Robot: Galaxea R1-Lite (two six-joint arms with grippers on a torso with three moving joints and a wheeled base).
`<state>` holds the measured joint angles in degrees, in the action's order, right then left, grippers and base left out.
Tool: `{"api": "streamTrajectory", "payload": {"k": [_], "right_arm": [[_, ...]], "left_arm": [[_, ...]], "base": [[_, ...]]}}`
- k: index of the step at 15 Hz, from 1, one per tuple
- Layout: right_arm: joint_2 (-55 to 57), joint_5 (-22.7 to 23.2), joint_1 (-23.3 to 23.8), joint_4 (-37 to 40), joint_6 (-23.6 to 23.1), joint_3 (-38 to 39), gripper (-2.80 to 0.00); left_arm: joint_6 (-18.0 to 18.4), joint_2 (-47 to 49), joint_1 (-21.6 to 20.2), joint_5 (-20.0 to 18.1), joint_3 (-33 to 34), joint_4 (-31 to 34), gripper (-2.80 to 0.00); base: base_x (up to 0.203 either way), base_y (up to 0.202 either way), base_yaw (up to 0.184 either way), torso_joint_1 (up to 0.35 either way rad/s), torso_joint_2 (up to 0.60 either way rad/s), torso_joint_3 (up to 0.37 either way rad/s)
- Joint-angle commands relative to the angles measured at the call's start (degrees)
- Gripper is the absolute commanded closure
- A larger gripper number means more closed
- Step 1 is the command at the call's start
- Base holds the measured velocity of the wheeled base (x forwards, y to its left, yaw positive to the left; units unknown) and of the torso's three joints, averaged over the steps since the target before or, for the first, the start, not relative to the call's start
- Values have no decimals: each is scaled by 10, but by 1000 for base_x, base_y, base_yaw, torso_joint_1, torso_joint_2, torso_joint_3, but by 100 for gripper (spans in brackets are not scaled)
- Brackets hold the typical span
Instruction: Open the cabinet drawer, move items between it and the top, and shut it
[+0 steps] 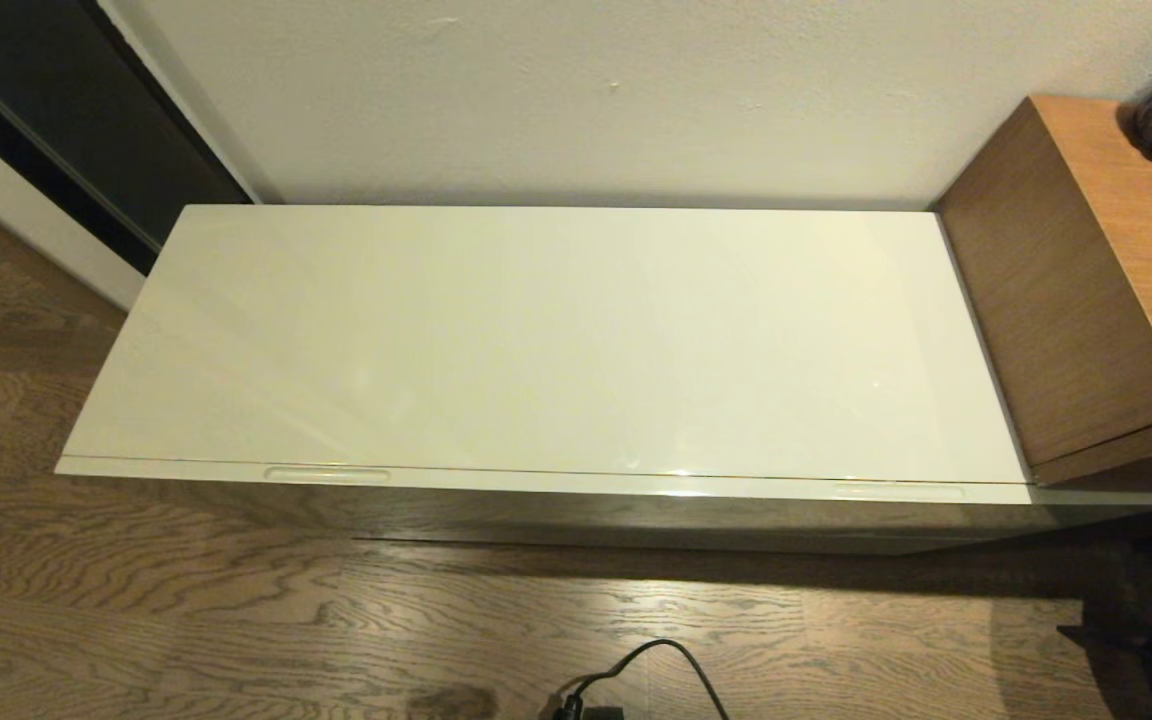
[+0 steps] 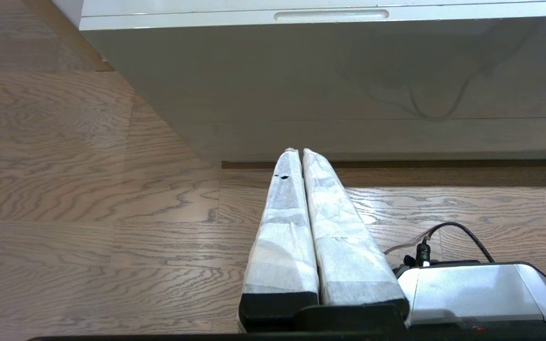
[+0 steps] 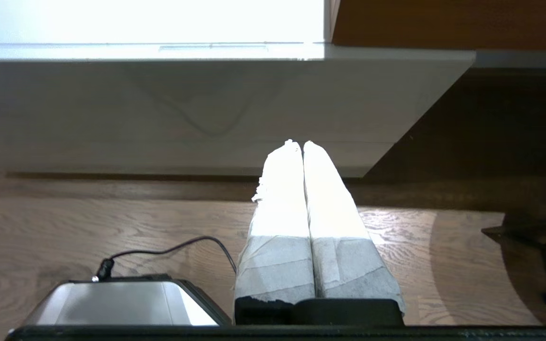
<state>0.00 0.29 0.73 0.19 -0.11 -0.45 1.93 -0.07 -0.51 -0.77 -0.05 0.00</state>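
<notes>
Left gripper (image 2: 296, 151) is held low over the wood floor (image 2: 88, 199), fingers pressed together, nothing between them. Right gripper (image 3: 297, 143) is held likewise, fingers together and empty. Ahead of and above both, the cabinet drawer (image 1: 576, 484) is seen fully closed, handle slots (image 2: 331, 15) out of contact. Beyond it, the top (image 1: 556, 340) is seen against the wall (image 1: 586, 90), brown wooden unit (image 1: 1096, 280) beside the right gripper's end.

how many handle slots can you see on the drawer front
2: the left handle slot sits near the left end of the cabinet drawer, the right handle slot near its right end. The drawer is closed.
</notes>
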Motion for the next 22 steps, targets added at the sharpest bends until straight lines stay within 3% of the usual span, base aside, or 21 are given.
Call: {"api": "streamTrajectory", "payload": {"k": [1, 3, 6, 8, 12, 16, 22], "right_arm": [[1, 0, 0, 23, 4, -48, 0], [1, 12, 0, 121, 20, -151, 0], [14, 68, 0, 305, 51, -288, 0], [83, 75, 1, 278, 70, -307, 0], [207, 58, 25, 138, 132, -318, 0], [198, 23, 30, 127, 142, -289, 0], [187, 18, 30, 130, 149, -273, 0]], "left_arm": [[0, 1, 0, 0, 0, 0, 0], [0, 1, 0, 0, 0, 0, 0], [0, 1, 0, 0, 0, 0, 0], [0, 1, 0, 0, 0, 0, 0], [0, 1, 0, 0, 0, 0, 0], [0, 1, 0, 0, 0, 0, 0], [0, 1, 0, 0, 0, 0, 0]], "base": [[0, 0, 0, 0, 0, 0], [0, 0, 0, 0, 0, 0], [0, 0, 0, 0, 0, 0], [0, 0, 0, 0, 0, 0], [0, 0, 0, 0, 0, 0], [0, 0, 0, 0, 0, 0], [0, 0, 0, 0, 0, 0]]}}
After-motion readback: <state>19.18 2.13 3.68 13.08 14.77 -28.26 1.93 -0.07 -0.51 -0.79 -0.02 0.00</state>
